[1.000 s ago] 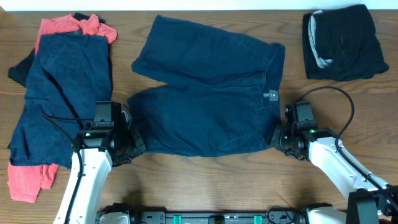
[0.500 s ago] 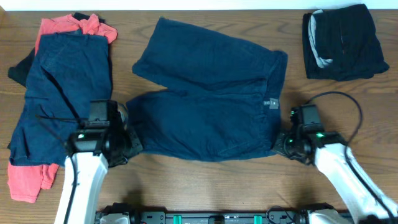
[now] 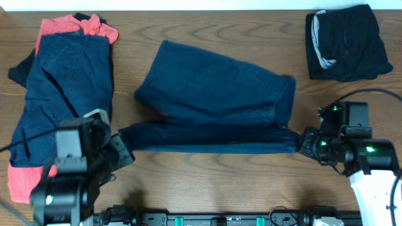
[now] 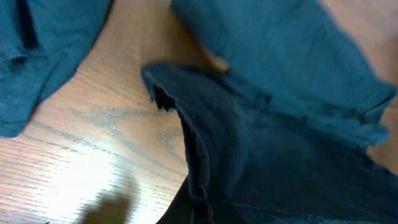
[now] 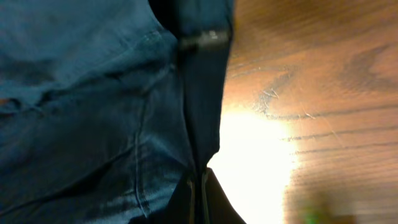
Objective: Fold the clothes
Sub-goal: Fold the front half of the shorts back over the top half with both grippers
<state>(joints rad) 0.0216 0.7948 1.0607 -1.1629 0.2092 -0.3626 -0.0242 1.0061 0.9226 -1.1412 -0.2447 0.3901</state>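
The navy blue fabric shorts [image 3: 213, 103] lie across the middle of the brown wood-grain counter [image 3: 207, 188]. The upper leg lies flat and angled, its surface soft and lightly creased. The near edge is raised off the counter and drawn into a long, narrow, taut band between the two arms.

The left end effector [image 3: 122, 152] is closed on the left end of this band. In the left wrist view, the navy blue fabric shorts [image 4: 280, 124] rise in a thin vertical ridge with a frayed corner, and that ridge enters the closed jaws at the bottom of the frame.

The right end effector [image 3: 303, 142] is closed on the right end of the band. In the right wrist view, the navy blue fabric shorts [image 5: 93, 93] show stitched seams, and a folded hem runs down into the pinched jaws.

A stack of navy blue and coral-red garments [image 3: 63, 94] lies loose and rumpled at the left side of the counter. A black folded garment with grey lining [image 3: 348, 44] forms a compact, roughly square bundle at the far right corner, well apart from the shorts.
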